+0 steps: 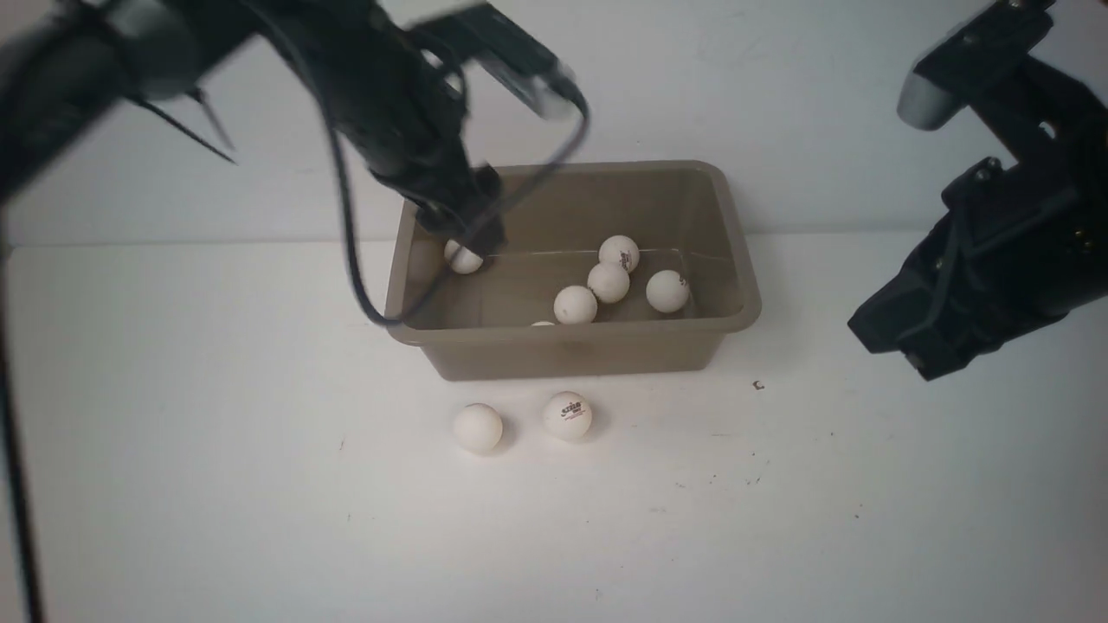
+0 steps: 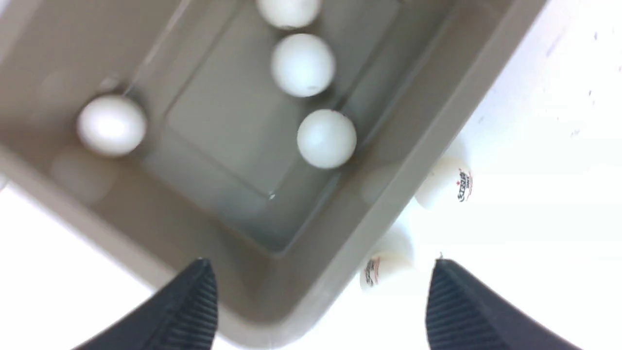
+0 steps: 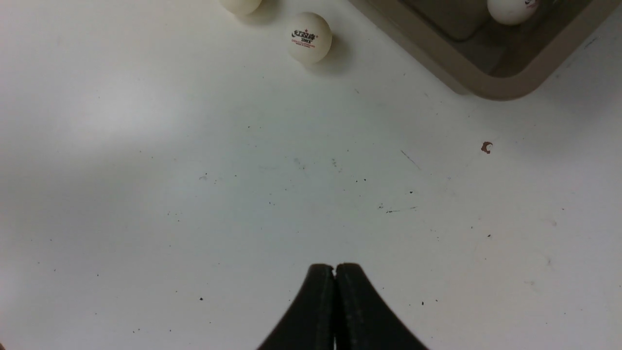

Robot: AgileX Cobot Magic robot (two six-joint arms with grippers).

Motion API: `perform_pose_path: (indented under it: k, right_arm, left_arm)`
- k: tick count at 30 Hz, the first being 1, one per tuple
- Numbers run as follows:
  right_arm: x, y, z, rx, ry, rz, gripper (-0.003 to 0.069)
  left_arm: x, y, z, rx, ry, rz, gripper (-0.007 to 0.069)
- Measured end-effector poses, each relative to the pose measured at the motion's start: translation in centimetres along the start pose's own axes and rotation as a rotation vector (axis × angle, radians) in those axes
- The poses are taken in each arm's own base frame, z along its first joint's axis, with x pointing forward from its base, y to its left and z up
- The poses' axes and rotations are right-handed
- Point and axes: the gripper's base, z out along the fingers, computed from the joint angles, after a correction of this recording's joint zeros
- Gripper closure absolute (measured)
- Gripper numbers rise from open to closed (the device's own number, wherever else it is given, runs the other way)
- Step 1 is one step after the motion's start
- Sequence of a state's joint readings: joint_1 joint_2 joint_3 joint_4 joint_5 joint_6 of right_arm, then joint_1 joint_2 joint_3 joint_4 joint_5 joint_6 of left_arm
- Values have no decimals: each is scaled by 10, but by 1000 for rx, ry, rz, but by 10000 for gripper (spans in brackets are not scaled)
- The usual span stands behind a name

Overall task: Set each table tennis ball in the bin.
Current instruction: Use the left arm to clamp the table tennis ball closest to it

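Black ribbed fingers [image 2: 194, 301] of the left gripper [image 2: 321, 265] stand wide apart with nothing between them, over the left end of the bin [image 1: 571, 350]. Just below them one ball [image 1: 466, 259] sits low near the bin's far left corner; the front view shows it half hidden by the gripper, while the left wrist view shows it whole.

The taupe bin stands upright, mouth up, toward the worktop's [image 1: 216, 519] far edge, its long axis running left to right. It holds six balls: that one, four bunched [image 1: 608, 282] toward the right end, and a sliver [image 1: 543, 324] just over the near wall.

Two more lie side by side on the worktop just before the near wall, a left one [image 1: 478, 427] and a right one [image 1: 567, 415]. The front view shows a logo only on the right one; the left wrist view shows print on both.

The right gripper [image 1: 900, 346], fingers pressed together and empty, hangs over the worktop's right side, well apart from the bin.
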State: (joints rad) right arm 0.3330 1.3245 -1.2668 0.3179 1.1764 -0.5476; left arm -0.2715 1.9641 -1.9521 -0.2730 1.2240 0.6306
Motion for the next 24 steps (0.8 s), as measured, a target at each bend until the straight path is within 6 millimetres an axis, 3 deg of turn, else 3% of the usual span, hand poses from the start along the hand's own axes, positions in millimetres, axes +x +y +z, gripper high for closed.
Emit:
perform_pose_path:
  k: [3,6,12,15,24]
  right_arm:
    - [0,0,0,1,0,0,675]
    - [0,0,0,1,0,0,675]
    - [0,0,0,2,-2,0,675]
    - [0,0,0,1,-3,0,675]
    - [0,0,0,2,-2,0,675]
  left_arm:
    - [8,2,-10,10,-12,-36,115]
    - [31,-1,-16,53,11,-99,115]
    - [91,-30,16,145,114,-201,115]
    - [106,-35,38,134,55,-273,135]
    - [108,-37,65,113,-40,-329,165]
